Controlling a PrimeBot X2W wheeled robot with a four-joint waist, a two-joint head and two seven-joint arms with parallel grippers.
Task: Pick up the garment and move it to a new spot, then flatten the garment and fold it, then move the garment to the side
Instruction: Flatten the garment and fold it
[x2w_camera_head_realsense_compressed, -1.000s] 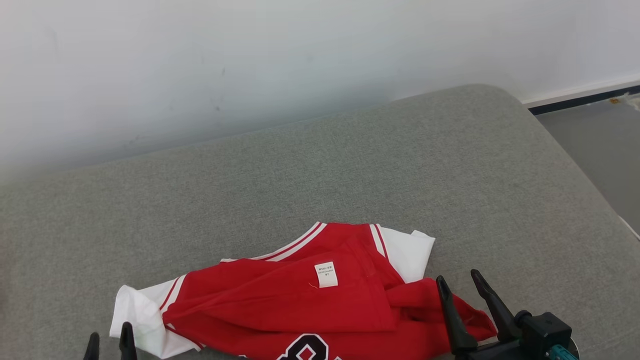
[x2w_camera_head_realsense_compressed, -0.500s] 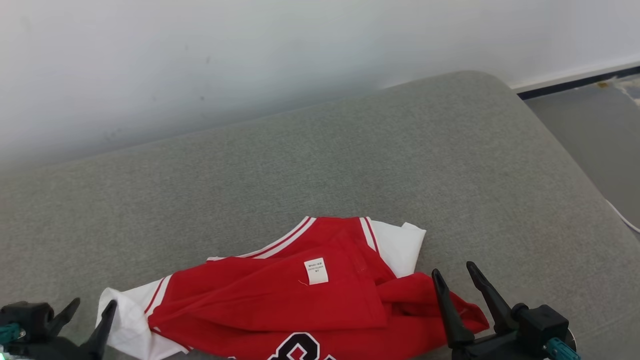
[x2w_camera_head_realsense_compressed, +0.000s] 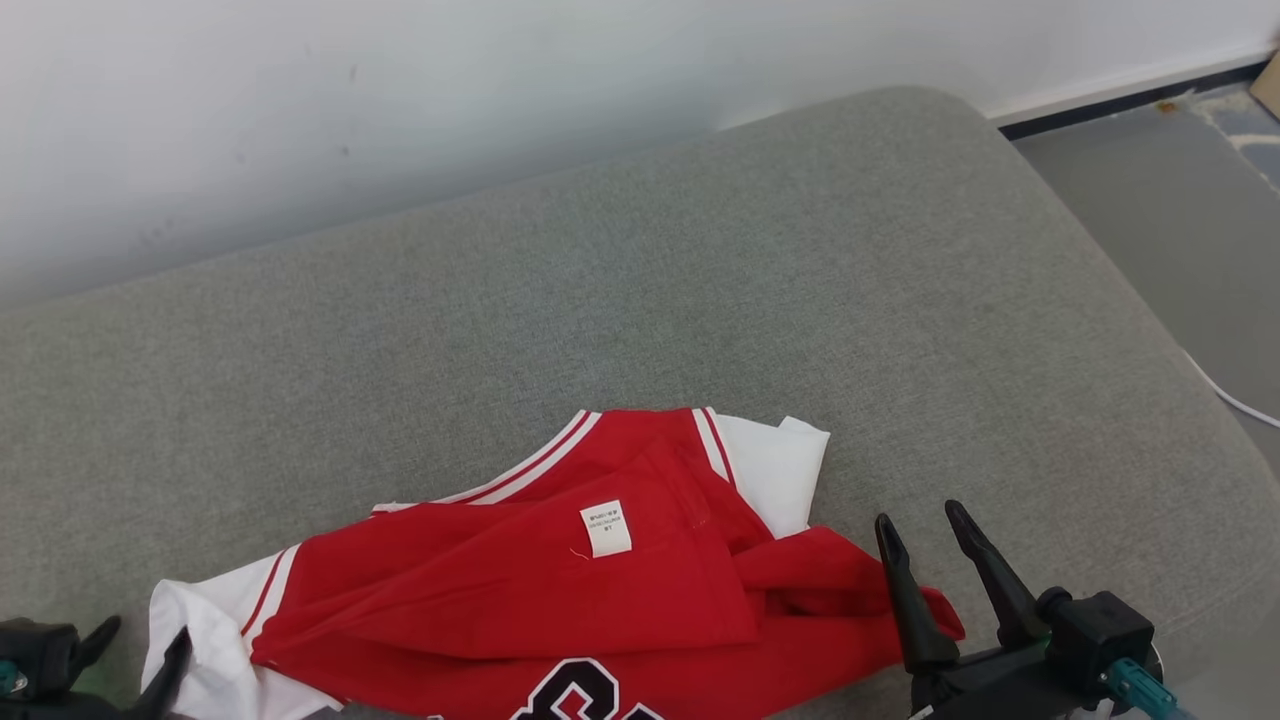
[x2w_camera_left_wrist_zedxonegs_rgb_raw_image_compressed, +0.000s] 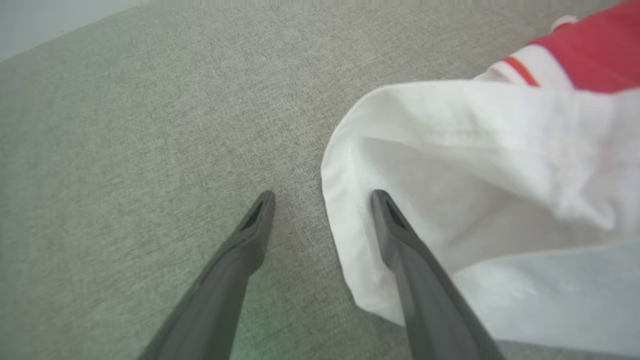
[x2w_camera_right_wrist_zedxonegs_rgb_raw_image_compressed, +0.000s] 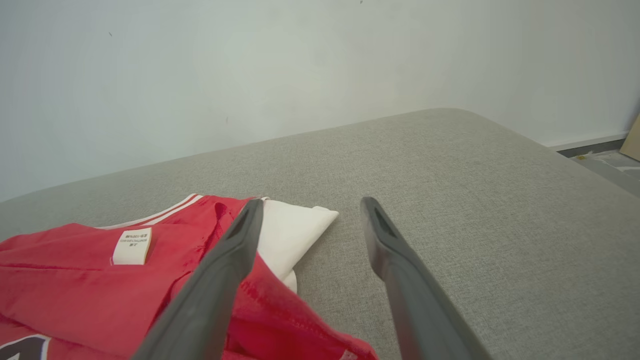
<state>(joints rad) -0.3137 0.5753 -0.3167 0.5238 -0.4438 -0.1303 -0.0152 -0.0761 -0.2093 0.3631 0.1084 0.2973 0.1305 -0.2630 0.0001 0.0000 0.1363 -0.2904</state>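
Grey fabric cushion (x2w_camera_head_realsense_compressed: 640, 300), white wall (x2w_camera_head_realsense_compressed: 400, 100) behind, dark baseboard (x2w_camera_head_realsense_compressed: 1100, 105), grey floor (x2w_camera_head_realsense_compressed: 1180, 220) at right

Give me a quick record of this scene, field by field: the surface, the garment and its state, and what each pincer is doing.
surface: grey cushion in front of a pale wall
garment: red with white sleeves, crumpled, lying on the cushion
label: white, facing up
left pincer: open, straddling the edge of a white sleeve, not closed on it
right pincer: open, at the garment's right end, holding nothing
task state: garment not yet picked up
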